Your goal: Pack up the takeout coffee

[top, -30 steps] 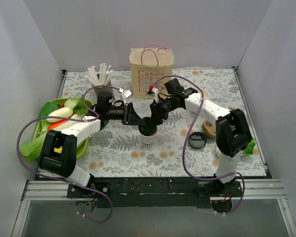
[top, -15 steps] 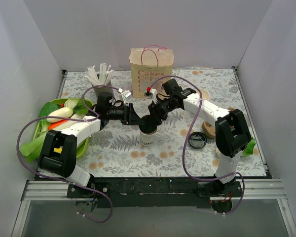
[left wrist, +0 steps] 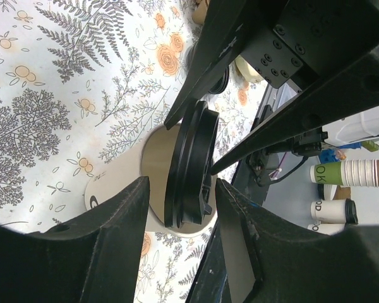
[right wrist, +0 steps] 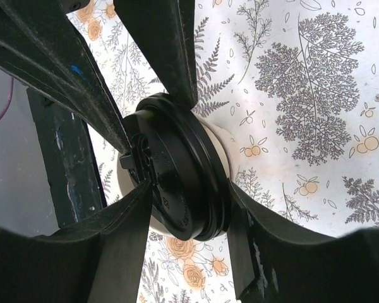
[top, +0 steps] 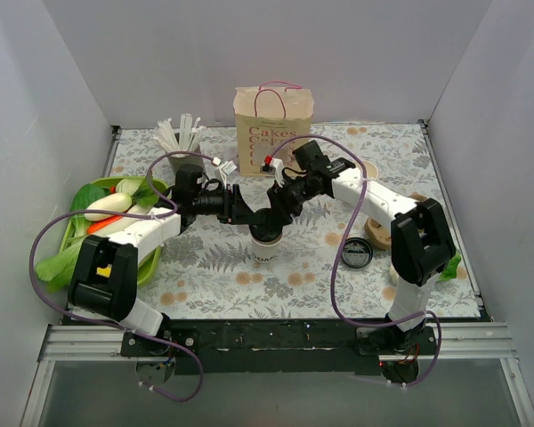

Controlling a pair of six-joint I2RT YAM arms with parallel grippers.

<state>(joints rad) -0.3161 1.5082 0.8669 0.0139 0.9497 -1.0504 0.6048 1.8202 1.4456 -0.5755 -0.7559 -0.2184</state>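
The takeout coffee cup (top: pixel 267 249), white with dark print, stands mid-table. Its black lid (right wrist: pixel 177 177) sits tilted over the open mouth, and the pale inside (left wrist: pixel 153 165) shows beside it. My right gripper (top: pixel 276 222) is shut on the lid's rim, one finger on each side (right wrist: pixel 189 189). My left gripper (top: pixel 249 218) comes in from the left and is open. Its fingers (left wrist: pixel 114 240) straddle the edge-on lid (left wrist: pixel 189 167) with gaps on both sides. The paper bag (top: pixel 275 129) printed "Cakes" stands upright behind the cup.
A separate flat black lid (top: pixel 356 253) lies right of the cup, with brown round pieces (top: pixel 378 233) beside it. A green tray (top: pixel 151 262) of vegetables sits at the left. A holder of white sticks (top: pixel 180 142) stands at the back left.
Almost nothing. Both grippers stay over the cup; the right wrist and the lid have shifted very slightly.
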